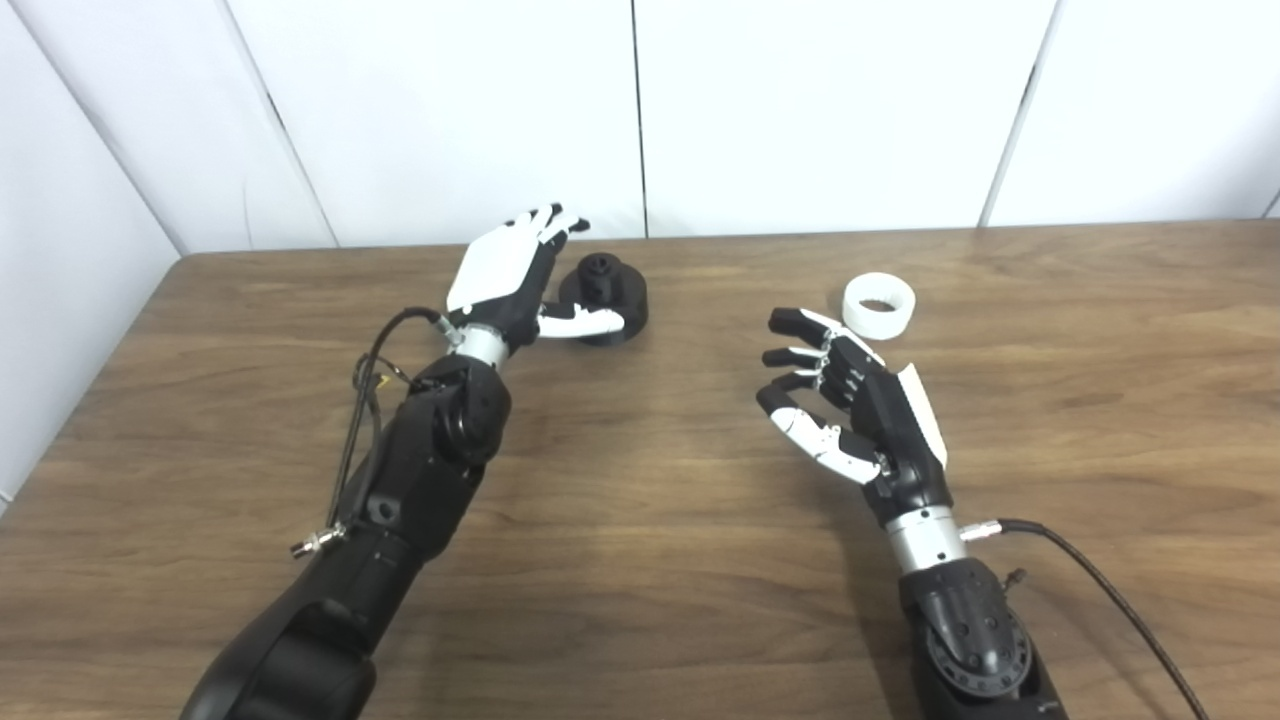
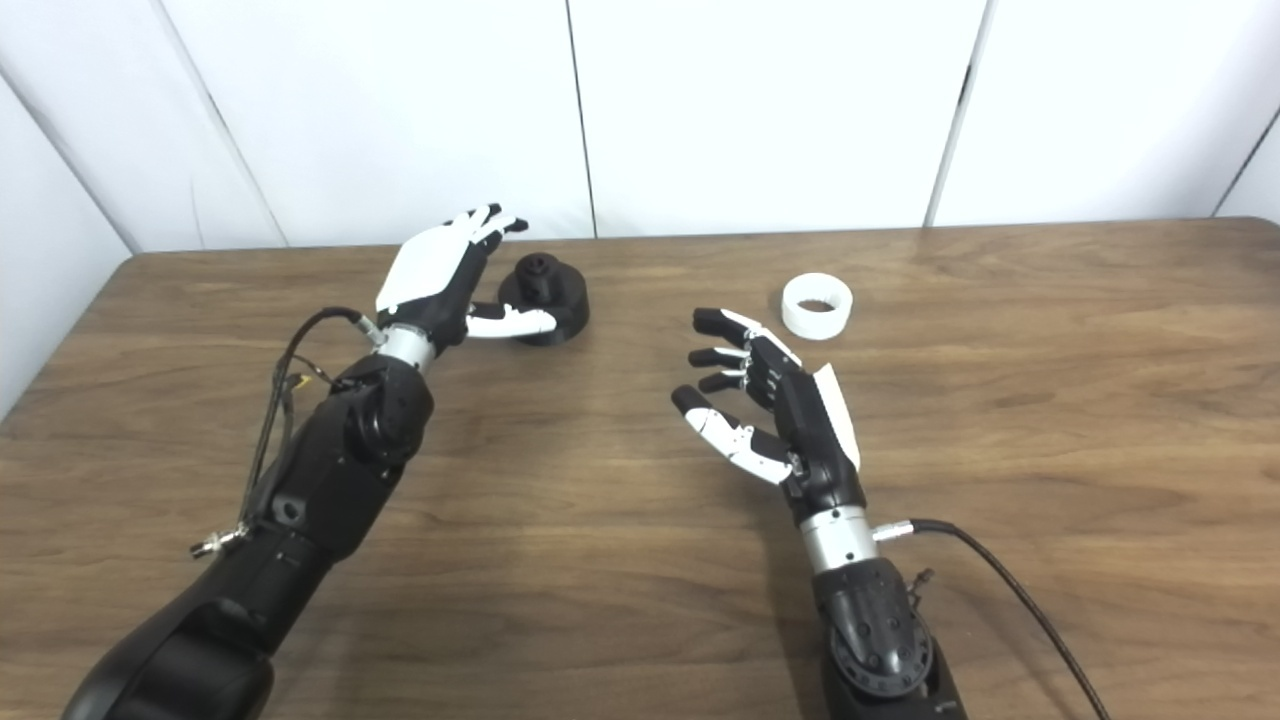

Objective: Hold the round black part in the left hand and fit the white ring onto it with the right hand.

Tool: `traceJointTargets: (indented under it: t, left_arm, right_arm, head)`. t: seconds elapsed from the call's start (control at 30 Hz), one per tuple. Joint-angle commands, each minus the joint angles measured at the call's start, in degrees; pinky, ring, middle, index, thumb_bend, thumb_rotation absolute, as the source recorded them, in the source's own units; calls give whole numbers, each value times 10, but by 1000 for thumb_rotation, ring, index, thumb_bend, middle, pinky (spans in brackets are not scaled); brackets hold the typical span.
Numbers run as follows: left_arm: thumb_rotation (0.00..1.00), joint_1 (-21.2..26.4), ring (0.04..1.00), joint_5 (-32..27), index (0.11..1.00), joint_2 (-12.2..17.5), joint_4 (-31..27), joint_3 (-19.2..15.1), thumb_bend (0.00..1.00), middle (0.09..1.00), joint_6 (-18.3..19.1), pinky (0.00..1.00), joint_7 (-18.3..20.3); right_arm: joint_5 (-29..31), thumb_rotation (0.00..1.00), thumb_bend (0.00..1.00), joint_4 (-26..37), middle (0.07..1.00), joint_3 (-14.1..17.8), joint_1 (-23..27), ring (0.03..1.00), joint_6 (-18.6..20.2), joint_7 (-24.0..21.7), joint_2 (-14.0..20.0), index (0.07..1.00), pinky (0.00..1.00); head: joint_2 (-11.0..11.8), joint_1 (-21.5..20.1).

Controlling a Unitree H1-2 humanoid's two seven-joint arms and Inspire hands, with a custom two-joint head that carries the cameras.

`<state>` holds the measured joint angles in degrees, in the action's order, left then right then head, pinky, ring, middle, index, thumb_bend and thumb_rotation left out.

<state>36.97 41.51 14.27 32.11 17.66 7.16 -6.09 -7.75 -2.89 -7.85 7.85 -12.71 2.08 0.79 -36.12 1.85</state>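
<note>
Left-eye feed showed me the round black part point(image 1: 604, 298) resting on the wooden surface point(image 1: 640, 600) toward the far edge, with my left hand point(image 1: 515, 275) spread open around its left side, thumb lying across its front; I could not tell whether they touched. Right-eye feed showed the white ring point(image 2: 818, 305) sitting on the surface, just beyond my right hand point(image 2: 770, 400), whose fingers were apart and holding nothing.
</note>
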Motion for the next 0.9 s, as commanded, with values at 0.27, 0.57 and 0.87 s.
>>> traceJointTargets:
  t: [0.27,0.57,0.87]
  left_arm:
    - [661,53,1000,19,934,16,28,22,1000,1000,39,1000,4]
    - [607,60,1000,11,923,12,55,24,1000,1000,44,1000,-4]
    - [585,74,1000,-14,902,0,114,21,1000,1000,7,1000,-31]
  right_arm:
    - [-16,325,544,-23,799,6,-23,699,-16,-3,19,777,591]
    - [-15,315,538,-21,805,7,-27,701,-13,-3,20,782,598]
    - [-22,319,539,-24,800,5,-25,693,-14,1,18,779,589]
  head:
    - [-1,0]
    - [-1,-1]
    - [0,-5]
